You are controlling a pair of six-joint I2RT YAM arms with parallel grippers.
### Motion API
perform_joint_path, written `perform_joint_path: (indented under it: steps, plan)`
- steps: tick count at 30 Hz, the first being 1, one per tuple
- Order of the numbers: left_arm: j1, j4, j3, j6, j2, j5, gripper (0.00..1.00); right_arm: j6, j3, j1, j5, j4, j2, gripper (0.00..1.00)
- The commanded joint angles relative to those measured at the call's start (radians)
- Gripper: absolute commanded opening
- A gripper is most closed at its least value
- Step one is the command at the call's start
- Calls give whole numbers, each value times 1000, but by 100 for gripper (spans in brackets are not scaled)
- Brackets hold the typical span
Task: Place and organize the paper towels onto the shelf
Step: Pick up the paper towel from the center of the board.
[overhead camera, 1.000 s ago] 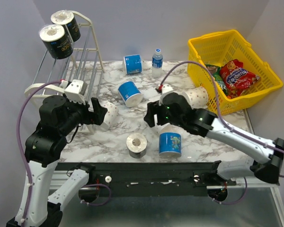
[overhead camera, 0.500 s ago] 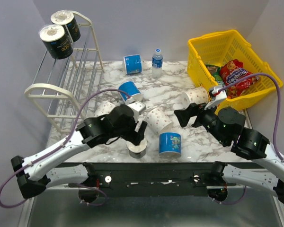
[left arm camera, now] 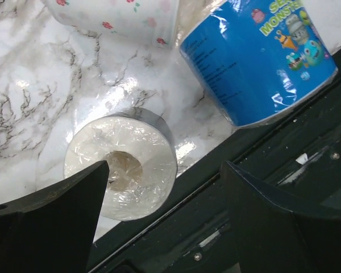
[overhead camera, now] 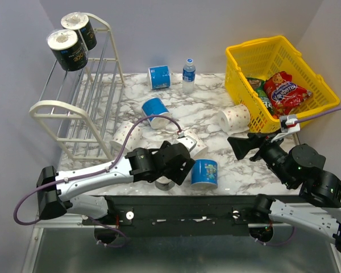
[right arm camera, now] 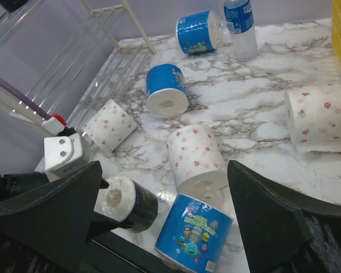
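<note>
The shelf (overhead camera: 57, 108) stands at the back left with two black paper towels (overhead camera: 68, 50) on its top tier. More paper towels lie on the table: blue rolls (overhead camera: 159, 77) (overhead camera: 154, 109) (overhead camera: 204, 172) and white dotted rolls (overhead camera: 234, 118) (overhead camera: 125, 135). A black roll (left arm camera: 122, 168) stands on end at the front edge. My left gripper (left arm camera: 165, 168) hangs open over it, the roll close to the left finger (left arm camera: 51, 222). My right gripper (overhead camera: 233, 145) is open and empty, raised at the right, looking across the table at the rolls.
A yellow basket (overhead camera: 247, 96) with snack bags sits at the back right. A small water bottle (overhead camera: 188, 74) stands at the back middle. The black front rail (overhead camera: 216, 202) runs just below the black and blue rolls. The left arm's cable (overhead camera: 153, 118) loops over the table.
My left arm has swung from beside the shelf across to the front middle, over the black roll. My right arm has drawn back to the right and its jaws have spread wider.
</note>
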State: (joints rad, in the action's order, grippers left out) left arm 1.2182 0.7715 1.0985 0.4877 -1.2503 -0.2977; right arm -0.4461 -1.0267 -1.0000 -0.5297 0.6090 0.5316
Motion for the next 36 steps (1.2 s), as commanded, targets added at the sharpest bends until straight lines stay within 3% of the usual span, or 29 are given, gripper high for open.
perform_joint_path:
  steps: [1,7,15,31,36]
  plan:
    - [1,-26,-32,14,-20,-98,90,-20,8,1,-24,43,-22,100]
    - [3,-90,-95,51,-49,-23,87,-32,22,1,-41,51,-38,100]
    - [3,-112,-127,68,-67,-34,81,-22,17,1,-30,38,-15,100]
    - [7,-86,-134,101,-72,-55,49,-23,37,1,-39,20,-42,100]
    - [10,-69,-121,104,-58,-72,49,-23,42,1,-35,21,-59,100]
